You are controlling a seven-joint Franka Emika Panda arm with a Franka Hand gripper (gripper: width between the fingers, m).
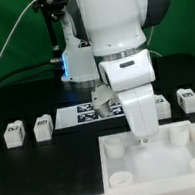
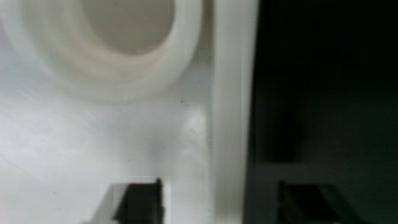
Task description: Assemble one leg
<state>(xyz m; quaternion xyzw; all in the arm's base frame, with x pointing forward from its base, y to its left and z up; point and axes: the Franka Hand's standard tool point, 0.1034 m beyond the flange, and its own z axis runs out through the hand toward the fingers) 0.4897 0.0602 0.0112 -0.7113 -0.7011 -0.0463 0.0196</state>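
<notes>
Two legs, small white posts with tags, lie at the exterior view's left [image 1: 13,134] [image 1: 42,126], and another lies at the right [image 1: 187,99]. My gripper [image 1: 144,136] is down at the far edge of the large white square part [image 1: 156,163], away from every leg. In the wrist view my gripper [image 2: 219,203] is open. One dark finger [image 2: 134,200] is over the white part and the other is over the black table, with the part's raised edge wall [image 2: 231,110] between them. A round corner socket [image 2: 125,50] lies just beyond. I hold nothing.
The marker board [image 1: 87,111] lies on the black table behind the arm, partly hidden by it. A further small white piece [image 1: 163,104] shows beside the right leg. The robot base and cables stand at the back.
</notes>
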